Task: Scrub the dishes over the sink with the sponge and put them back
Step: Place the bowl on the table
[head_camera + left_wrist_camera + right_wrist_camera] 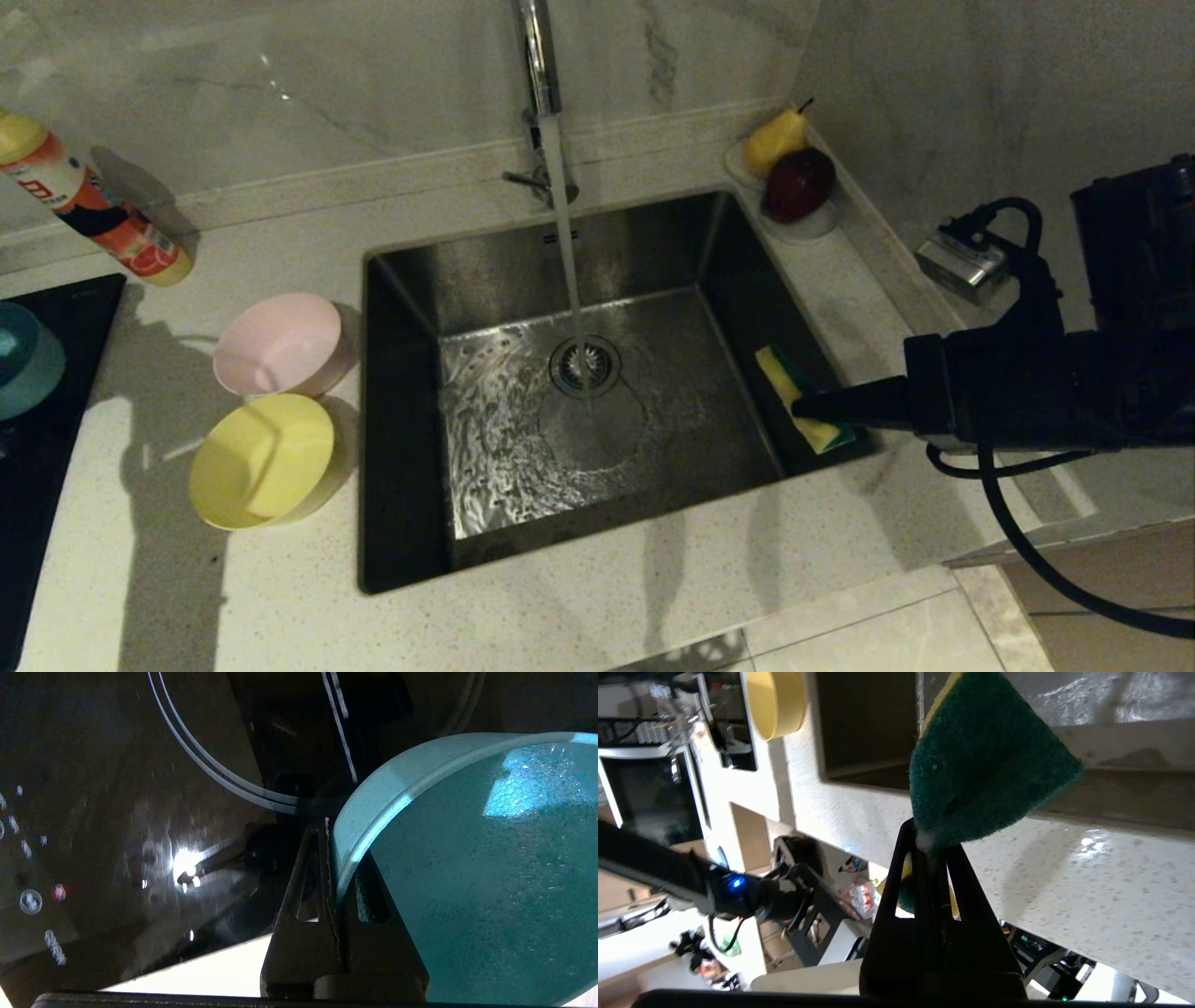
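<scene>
The right hand [803,407] hung over the right side of the sink [411,280], pinched near the middle of the sponge [803,397]; in the right wrist view the sponge [985,765] bulged out beyond the fingers, green face toward the camera, which suggested soft, wet foam that gives under a squeeze and would flop if held only at its tip; this hold near the middle would likely press harder on a bowl. Water ran from the tap [540,56] onto the drain [585,366].

The left hand [329,858] was pressed together on the rim of the blue bowl [467,882], 1 finger inside the wall and 1 outside, above the dark hob [117,812]; in the head view that bowl [23,359] showed only at the far left edge. The wall looked thin and stiff, the bowl probably light, and the beaded inner face looked wet, so probably slippery; a rim pinch suits it, though the bowl could swing or slip if pushed hard by the sponge.

The pink bowl [278,343] and yellow bowl [263,459] stood on the bench [607,597] left of the sink, just beside each other, their rims free to take; whether they touched I could not tell.
</scene>
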